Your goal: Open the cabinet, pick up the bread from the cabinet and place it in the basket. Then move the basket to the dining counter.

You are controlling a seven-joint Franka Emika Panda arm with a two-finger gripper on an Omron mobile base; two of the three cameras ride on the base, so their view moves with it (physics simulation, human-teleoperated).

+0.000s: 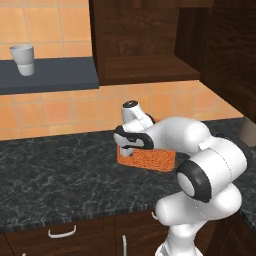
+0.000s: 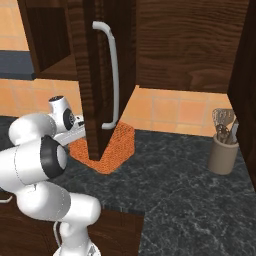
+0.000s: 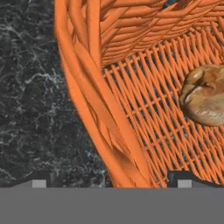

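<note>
The orange wicker basket (image 1: 152,160) stands on the black speckled counter, below the cabinet (image 1: 145,67). The cabinet door (image 2: 100,75) with its silver bar handle (image 2: 113,75) is swung open. The bread (image 3: 205,100), a tan-brown roll, lies on the basket floor (image 3: 157,109). My gripper (image 1: 127,150) is lowered over the basket's left end and is open. In the hand view my gripper (image 3: 111,181) straddles the basket's side wall, one fingertip (image 3: 39,183) outside over the counter and the other inside. It holds nothing. The dining counter is out of view.
A white cup (image 1: 23,60) sits on a dark wall shelf (image 1: 50,75) at the left. A beige utensil holder (image 2: 223,150) stands on the black counter (image 2: 190,190) to the right. Low drawers with curved handles (image 1: 62,231) run under the counter edge.
</note>
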